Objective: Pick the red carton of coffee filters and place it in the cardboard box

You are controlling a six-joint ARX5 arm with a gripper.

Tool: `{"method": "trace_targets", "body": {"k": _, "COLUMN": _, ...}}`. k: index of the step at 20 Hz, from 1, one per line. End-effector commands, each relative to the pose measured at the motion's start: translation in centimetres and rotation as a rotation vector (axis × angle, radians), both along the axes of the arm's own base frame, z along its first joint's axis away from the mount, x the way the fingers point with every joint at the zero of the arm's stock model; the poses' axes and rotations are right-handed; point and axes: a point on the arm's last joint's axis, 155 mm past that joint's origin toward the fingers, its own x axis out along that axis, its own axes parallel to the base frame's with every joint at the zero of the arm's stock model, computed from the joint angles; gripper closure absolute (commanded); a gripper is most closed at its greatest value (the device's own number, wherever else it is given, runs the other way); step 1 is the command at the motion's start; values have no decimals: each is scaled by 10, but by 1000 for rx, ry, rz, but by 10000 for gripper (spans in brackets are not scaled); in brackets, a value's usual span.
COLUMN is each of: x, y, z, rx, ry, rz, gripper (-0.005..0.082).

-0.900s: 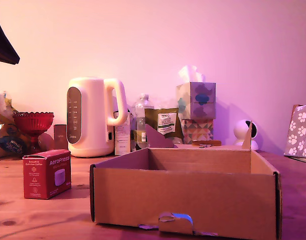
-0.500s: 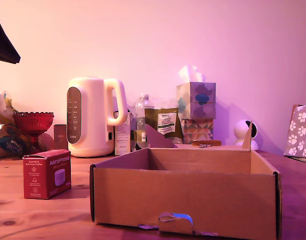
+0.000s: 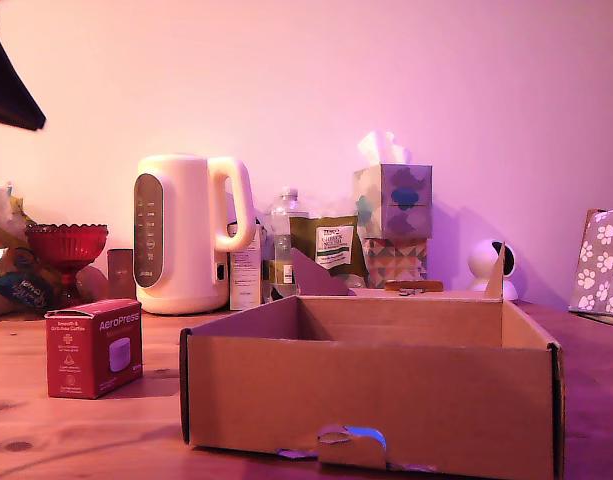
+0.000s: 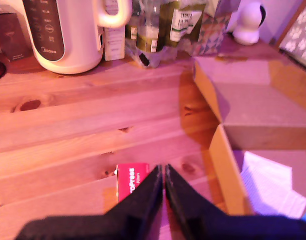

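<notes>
Red carton (image 3: pixel 93 347) upright on wooden table (image 3: pixel 86 430), at exterior view's left of box (image 3: pixel 371 395); gripper (image 4: pixel 164 176) above carton, jaws pressed together, holding nothing

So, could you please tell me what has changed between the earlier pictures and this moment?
Only the dark arm part at the exterior view's upper left edge shifted slightly; nothing was grasped or released. The small red AeroPress coffee-filter carton stands where it was on the wooden table, beside the shallow brown cardboard box. The black gripper, fingers together, hangs above the carton.
</notes>
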Motion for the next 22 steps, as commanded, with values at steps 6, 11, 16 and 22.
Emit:
{"method": "trace_targets", "body": {"k": 6, "x": 38, "y": -16, "z": -13, "rx": 35, "ry": -81, "rz": -21, "gripper": 793}}
{"method": "trace_targets", "body": {"k": 11, "x": 30, "y": -8, "z": -50, "rx": 57, "ry": -63, "rz": -7, "gripper": 793}}
{"method": "trace_targets", "body": {"k": 16, "x": 21, "y": -2, "z": -76, "rx": 110, "ry": 13, "rz": -11, "gripper": 793}}
{"method": "trace_targets", "body": {"k": 22, "x": 21, "y": -4, "z": -76, "rx": 111, "ry": 9, "rz": -23, "gripper": 425}}
